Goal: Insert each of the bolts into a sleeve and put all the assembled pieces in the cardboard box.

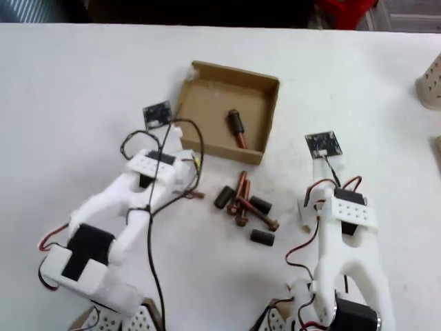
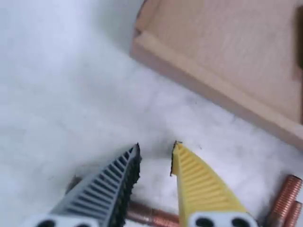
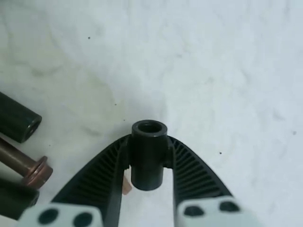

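Left gripper (image 2: pixel 156 149): jaws parted, grey and yellow tips apart, nothing held. It hangs over the table (image 1: pixel 83 83) near the box (image 1: pixel 207 103), and a bolt (image 2: pixel 151 216) lies on the table under its fingers. Right gripper (image 3: pixel 148 142): closed on a black sleeve (image 3: pixel 148 161), held upright with its bore facing the camera. Between the arms lies a pile of loose bolts (image 1: pixel 241 196) and loose sleeves (image 1: pixel 262 237), just in front of the box. One assembled piece (image 1: pixel 237 127) lies inside the box.
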You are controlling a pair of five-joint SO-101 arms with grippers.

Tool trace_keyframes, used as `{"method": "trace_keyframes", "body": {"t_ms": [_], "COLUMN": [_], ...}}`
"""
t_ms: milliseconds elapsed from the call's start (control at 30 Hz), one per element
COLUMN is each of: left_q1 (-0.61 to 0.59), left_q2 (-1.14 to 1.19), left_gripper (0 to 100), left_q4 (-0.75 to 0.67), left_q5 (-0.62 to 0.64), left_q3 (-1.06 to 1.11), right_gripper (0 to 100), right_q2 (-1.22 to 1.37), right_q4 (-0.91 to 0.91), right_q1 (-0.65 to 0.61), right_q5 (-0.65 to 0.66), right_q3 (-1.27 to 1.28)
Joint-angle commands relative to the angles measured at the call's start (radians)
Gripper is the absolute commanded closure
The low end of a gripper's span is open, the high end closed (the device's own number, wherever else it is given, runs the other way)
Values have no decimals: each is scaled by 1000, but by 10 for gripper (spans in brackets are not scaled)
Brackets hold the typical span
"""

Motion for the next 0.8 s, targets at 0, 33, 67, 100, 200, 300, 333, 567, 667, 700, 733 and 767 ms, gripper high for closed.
{"method": "trace_keyframes", "body": {"t_ms": [0, 33, 67, 100, 200, 300, 333, 567, 667, 700, 733, 767], "left_q1": [-4, -4, -4, -7, -12, -13, -16, -84, -76, -70, -70, -71], "left_q2": [-2, -2, -2, -2, -2, -53, -79, -189, -193, -193, -193, -194], "left_gripper": [989, 979, 962, 969, 976, 977, 977, 977, 976, 975, 975, 974], "left_q4": [12, 15, 17, 17, 38, 57, 75, 141, 141, 141, 144, 147], "left_q5": [-26, -43, -52, -52, -54, -61, -63, -298, -341, -344, -345, -347], "left_q3": [-37, -43, -46, -48, -57, -48, -46, -37, -28, -25, -25, -25], "right_gripper": [982, 982, 982, 982, 982, 982, 982, 982, 982, 982, 982, 982], "right_q2": [-27, -27, -27, -27, -27, -27, -27, -27, -27, -27, -27, -27], "right_q4": [-13, -12, -12, -12, -10, -10, -10, -8, -8, -8, -8, -8], "right_q1": [-7, -7, -7, -7, -4, -4, -2, -1, -1, -1, -1, -1], "right_q5": [9, 9, 8, 8, 8, 8, 8, 8, 8, 8, 9, 12], "right_q3": [-6, -6, -6, -6, -6, -6, -6, -6, -5, -5, 0, 3]}}
